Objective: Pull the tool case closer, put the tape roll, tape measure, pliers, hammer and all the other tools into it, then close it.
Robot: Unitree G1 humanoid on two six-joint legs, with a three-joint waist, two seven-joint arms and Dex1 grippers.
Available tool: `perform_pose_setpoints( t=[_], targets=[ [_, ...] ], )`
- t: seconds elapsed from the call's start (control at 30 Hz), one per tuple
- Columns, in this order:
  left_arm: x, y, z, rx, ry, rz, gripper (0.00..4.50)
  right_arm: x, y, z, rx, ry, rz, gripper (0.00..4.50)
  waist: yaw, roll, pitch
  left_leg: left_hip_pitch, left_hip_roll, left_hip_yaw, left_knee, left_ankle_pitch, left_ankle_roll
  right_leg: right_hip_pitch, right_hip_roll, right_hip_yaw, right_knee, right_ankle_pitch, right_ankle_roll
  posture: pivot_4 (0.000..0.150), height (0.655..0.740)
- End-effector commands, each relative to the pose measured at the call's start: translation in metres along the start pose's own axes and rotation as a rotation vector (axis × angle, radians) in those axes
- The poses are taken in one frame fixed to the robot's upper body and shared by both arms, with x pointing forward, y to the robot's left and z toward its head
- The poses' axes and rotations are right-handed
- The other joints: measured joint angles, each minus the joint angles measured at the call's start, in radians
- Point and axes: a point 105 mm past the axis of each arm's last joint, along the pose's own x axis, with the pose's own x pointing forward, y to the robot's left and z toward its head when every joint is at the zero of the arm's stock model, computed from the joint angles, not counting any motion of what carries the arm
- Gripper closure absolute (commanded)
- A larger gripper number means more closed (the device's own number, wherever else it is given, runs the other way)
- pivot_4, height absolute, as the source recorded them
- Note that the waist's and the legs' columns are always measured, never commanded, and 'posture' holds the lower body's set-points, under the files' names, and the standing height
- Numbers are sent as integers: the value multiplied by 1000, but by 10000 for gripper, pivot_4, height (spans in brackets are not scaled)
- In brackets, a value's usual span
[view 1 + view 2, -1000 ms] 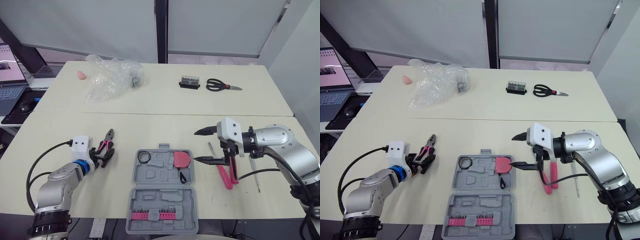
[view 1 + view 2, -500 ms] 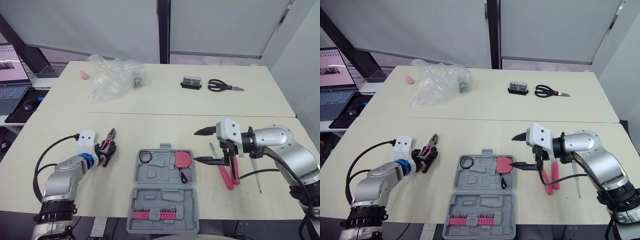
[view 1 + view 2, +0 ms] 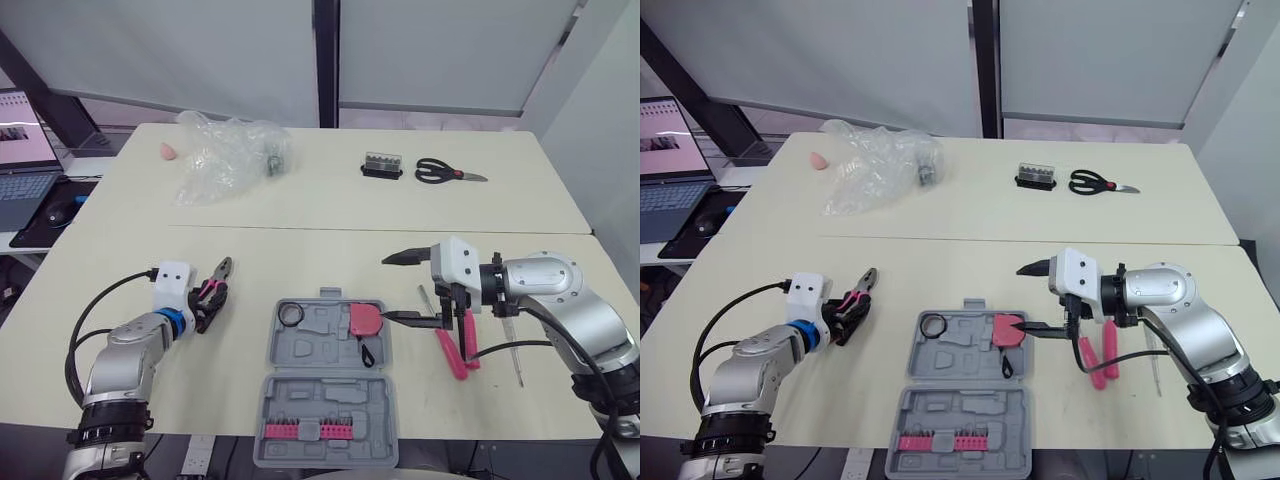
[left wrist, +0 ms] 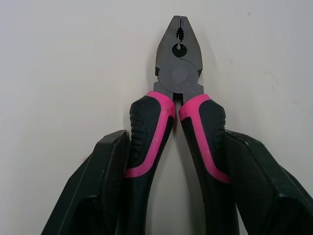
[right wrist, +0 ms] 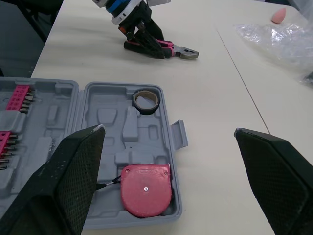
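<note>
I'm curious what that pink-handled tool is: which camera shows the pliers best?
The left wrist view: the pliers appear close up, handles gripped by the left gripper. Both eye views show them small; the right wrist view, distant and partly covered.

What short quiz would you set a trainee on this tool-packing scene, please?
1. True or false: the tape measure already lies inside the open tool case.
2. Which item is the left gripper closed on? A) pliers B) scissors C) tape roll
3. In one word, is the right gripper open or shut?

Key: 1 true; 2 A; 3 open.
</note>
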Motion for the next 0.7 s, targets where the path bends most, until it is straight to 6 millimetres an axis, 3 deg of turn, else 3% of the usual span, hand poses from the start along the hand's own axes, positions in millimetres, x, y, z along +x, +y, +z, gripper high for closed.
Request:
perform_pose_setpoints(
  t=[0.03,0.2,0.3,0.43,0.57,0.7],
  targets=[
    [-6,1,-10,-20,12,7,18915,-6,-6,12,-1,-42,-18,0,0,0,0,0,0,0,0,0,0,0,0,0,0,0,0,1500,7400],
    [-17,2,3,17,-36,10,18915,-6,-8,14,12,-46,-25,0,-4,-1,1,0,1,0,0,0,0,-1,0,0,0,0,0,1500,7400],
    [-30,2,24,63,-135,-21,18915,-6,-10,15,16,-53,-41,0,-3,-2,2,0,1,0,-1,0,0,-1,0,0,0,0,0,1500,7400],
    [-56,1,42,256,-200,-143,18915,-11,-14,19,20,-63,-83,0,-3,-6,4,-2,2,-1,-1,0,0,-2,1,-1,-1,0,0,1500,7400],
    [-75,-27,42,536,-168,-406,18915,-18,-13,17,25,-41,-117,0,-1,-4,4,-1,1,1,-2,0,0,-2,0,0,-2,0,0,1500,7400],
    [-81,-57,46,671,-157,-617,18916,-32,-9,10,42,12,-146,0,7,-4,5,-2,0,1,-3,0,0,-1,-1,0,-4,0,0,1500,7400]
  ],
)
